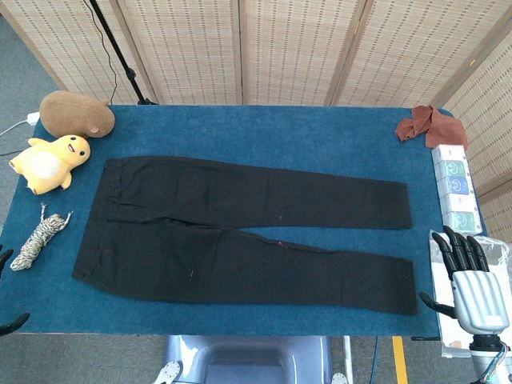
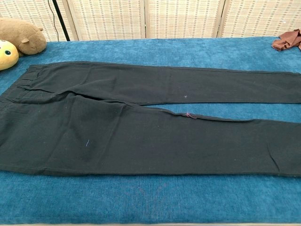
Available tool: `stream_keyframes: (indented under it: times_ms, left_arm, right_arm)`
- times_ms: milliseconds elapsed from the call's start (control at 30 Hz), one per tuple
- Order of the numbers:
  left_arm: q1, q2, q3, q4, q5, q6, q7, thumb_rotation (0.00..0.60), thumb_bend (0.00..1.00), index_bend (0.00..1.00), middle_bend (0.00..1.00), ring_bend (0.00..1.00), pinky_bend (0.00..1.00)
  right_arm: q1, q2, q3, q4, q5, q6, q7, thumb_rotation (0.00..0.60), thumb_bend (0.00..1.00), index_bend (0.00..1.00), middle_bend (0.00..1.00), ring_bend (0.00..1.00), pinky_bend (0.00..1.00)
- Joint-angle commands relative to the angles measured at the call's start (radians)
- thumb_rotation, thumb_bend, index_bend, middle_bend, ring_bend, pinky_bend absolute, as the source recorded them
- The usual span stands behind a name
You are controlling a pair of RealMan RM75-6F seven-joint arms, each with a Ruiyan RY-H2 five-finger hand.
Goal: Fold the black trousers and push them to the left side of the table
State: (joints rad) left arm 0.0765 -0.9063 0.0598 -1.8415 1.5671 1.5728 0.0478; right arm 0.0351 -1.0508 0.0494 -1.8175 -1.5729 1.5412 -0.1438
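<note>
A: Head view. What lies on the table [image 1: 264,128]?

B: The black trousers [image 1: 240,232] lie flat and unfolded across the blue cloth, waistband to the left, both legs running to the right. Left of them: a brown plush toy [image 1: 76,114], a yellow duck toy [image 1: 50,162] and a bundle of rope [image 1: 40,237]. At the far right corner, a brown rag [image 1: 424,125]; beside it, a row of small boxes [image 1: 454,188].

A: And the hands?

B: The right hand [image 1: 472,280] hovers off the table's right edge, fingers spread, holding nothing, clear of the trousers. Of the left hand [image 1: 10,324] only dark tips show at the left border; whether it is spread or closed cannot be told.

A: Chest view?

B: The trousers [image 2: 141,127] fill the frame, legs slightly parted. The plush toy [image 2: 21,35], duck [image 2: 7,54] and rag [image 2: 287,40] sit at the far corners. No hand appears
</note>
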Motion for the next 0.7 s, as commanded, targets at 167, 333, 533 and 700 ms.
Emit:
stream_keyframes:
  times_ms: [167,333,533,700]
  left_arm:
    - [-0.004,-0.001,-0.002,-0.005,-0.006,-0.01,0.011,0.6,0.0,0.0,0.0,0.0,0.0]
    - [-0.003,-0.001,-0.001,-0.003,0.002,-0.005,0.005,0.6,0.0,0.0,0.0,0.0,0.0]
    - [-0.011,0.008,0.001,0.01,0.021,-0.009,-0.039,0.6,0.0,0.0,0.0,0.0,0.0]
    - [-0.007,0.016,0.002,0.013,0.024,-0.002,-0.066,0.6,0.0,0.0,0.0,0.0,0.0]
  right_arm:
    - [0.006,-0.001,-0.002,0.002,0.003,-0.015,0.001,0.6,0.0,0.0,0.0,0.0,0.0]
    - [0.007,0.0,-0.012,-0.004,-0.01,-0.022,0.001,0.6,0.0,0.0,0.0,0.0,0.0]
    - [0.03,0.007,-0.062,-0.008,-0.063,-0.096,-0.027,0.6,0.0,0.0,0.0,0.0,0.0]
    - [0.049,-0.008,-0.091,-0.003,-0.086,-0.155,-0.065,0.6,0.0,0.0,0.0,0.0,0.0]
